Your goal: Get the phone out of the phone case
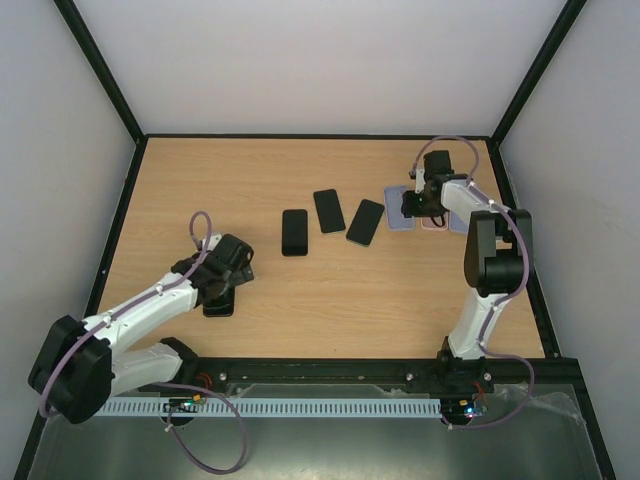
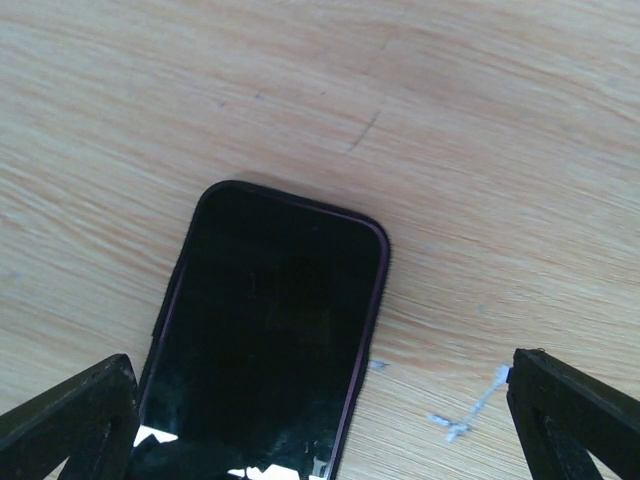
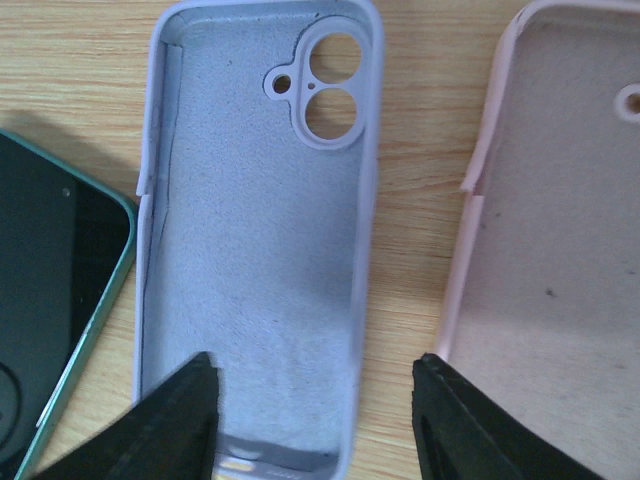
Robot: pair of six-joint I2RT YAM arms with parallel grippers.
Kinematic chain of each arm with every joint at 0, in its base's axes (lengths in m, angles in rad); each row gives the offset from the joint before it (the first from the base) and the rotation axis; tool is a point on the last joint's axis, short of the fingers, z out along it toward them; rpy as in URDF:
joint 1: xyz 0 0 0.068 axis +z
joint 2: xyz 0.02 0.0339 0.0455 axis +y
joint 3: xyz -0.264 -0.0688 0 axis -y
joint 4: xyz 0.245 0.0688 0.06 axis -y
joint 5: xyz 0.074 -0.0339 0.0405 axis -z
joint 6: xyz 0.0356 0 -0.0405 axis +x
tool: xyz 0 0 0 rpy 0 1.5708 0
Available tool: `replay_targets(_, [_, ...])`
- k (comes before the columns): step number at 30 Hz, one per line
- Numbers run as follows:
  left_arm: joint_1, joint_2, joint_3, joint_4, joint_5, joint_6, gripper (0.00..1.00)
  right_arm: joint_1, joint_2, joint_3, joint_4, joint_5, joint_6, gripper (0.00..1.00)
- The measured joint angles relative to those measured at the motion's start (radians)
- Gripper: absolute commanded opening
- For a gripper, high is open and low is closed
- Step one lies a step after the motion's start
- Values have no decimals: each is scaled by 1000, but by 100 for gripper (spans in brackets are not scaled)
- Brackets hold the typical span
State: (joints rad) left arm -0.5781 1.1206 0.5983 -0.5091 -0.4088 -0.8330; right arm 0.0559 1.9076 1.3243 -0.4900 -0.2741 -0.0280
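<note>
Four phones lie on the table point(image 1: 330, 300) — three in a loose row point(image 1: 329, 210) mid-table and a fourth phone point(image 2: 270, 340), purplish-rimmed, at the near left beneath the left gripper point(image 2: 320, 415), whose fingers are spread wide to either side of it. Two empty cases, a lavender case point(image 3: 260, 250) and a pink case point(image 3: 560, 250), lie side by side under the right gripper point(image 3: 315, 410) — its fingers parted, straddling the lavender one's right wall.

My two white tubular arms point(image 1: 140, 308) carry chunky black joints point(image 1: 75, 370), a looping mauve cable point(image 1: 200, 213) along each, and matte black wedge-shaped fingers point(image 2: 70, 420).
</note>
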Motion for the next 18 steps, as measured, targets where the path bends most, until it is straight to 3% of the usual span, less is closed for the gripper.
replay_targets(7, [23, 32, -7, -5, 0, -13, 100, -3, -173, -47, -20, -1, 2, 58])
replay_targets(18, [35, 139, -44, 27, -2, -21, 100, -3, -636, -232, -46, -314, 8, 68])
